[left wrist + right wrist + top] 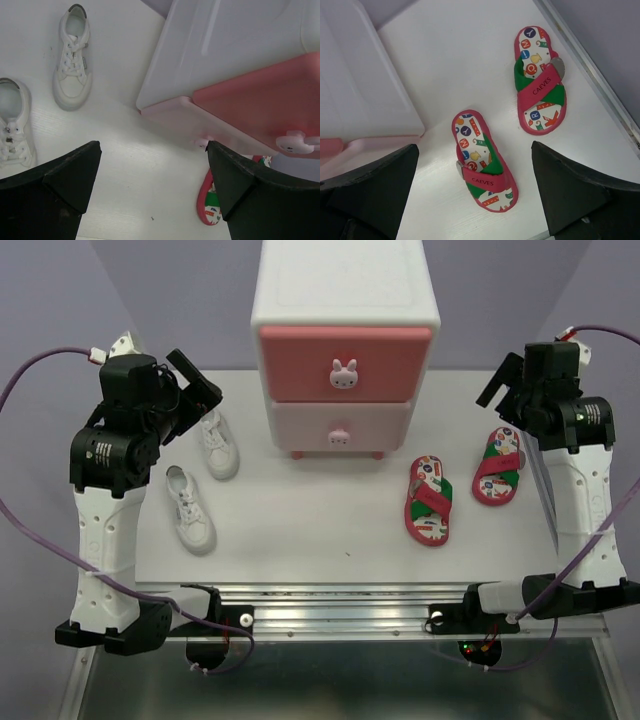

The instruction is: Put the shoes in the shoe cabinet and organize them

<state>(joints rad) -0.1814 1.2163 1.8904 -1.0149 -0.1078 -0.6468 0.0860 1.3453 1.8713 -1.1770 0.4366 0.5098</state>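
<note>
The white shoe cabinet point(345, 300) stands at the back centre, with a darker pink upper drawer point(300, 365) and a paler lower drawer point(300, 425), both shut, each with a bunny knob. Two white sneakers point(217, 445) point(190, 510) lie left of it. Two red flip-flops point(429, 500) point(498, 466) lie to its right. My left gripper point(195, 385) is open and empty, raised above the sneakers. My right gripper point(505, 380) is open and empty above the flip-flops point(485, 162) point(540, 80). The left wrist view shows the sneakers point(74, 60) point(15, 125) and the cabinet point(225, 50).
The white table's front edge point(330, 585) meets a metal rail point(340, 615) holding both arm bases. The table's right edge point(590, 75) runs close beside the outer flip-flop. A purple backdrop stands behind the cabinet.
</note>
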